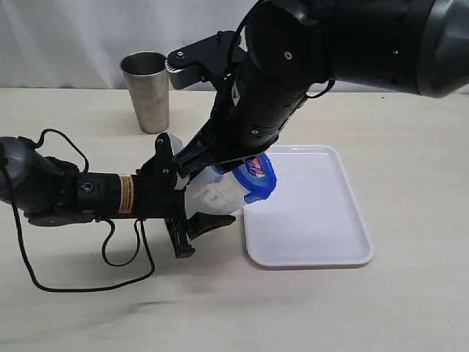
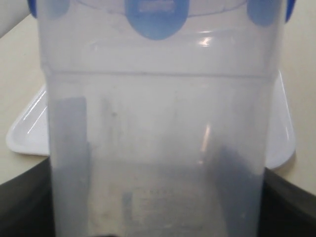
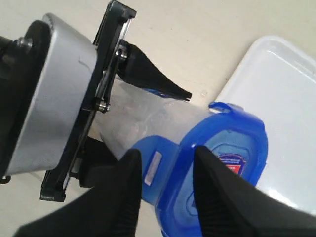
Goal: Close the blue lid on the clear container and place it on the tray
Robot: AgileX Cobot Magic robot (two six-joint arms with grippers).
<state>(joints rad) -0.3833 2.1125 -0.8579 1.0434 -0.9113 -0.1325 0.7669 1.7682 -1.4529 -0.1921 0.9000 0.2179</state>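
Observation:
My left gripper (image 1: 207, 193) (image 2: 158, 197) is shut on the clear container (image 1: 214, 195) (image 2: 158, 108) (image 3: 133, 113), holding it tilted on its side above the table with its mouth toward the tray (image 1: 315, 220) (image 3: 281, 94). The blue lid (image 1: 259, 177) (image 3: 234, 158) (image 2: 155, 17) sits on that mouth, with its red-and-white sticker facing outward. My right gripper (image 3: 165, 155) reaches down from above and stands open. Its two black fingers straddle one folded-down flap and the lid's edge. In the exterior view the right arm hides those fingertips.
A steel cup (image 1: 149, 92) stands upright at the back left of the table. The white tray lies just right of the held container, its left edge partly under the lid. A black cable (image 1: 110, 257) loops on the table below the left arm.

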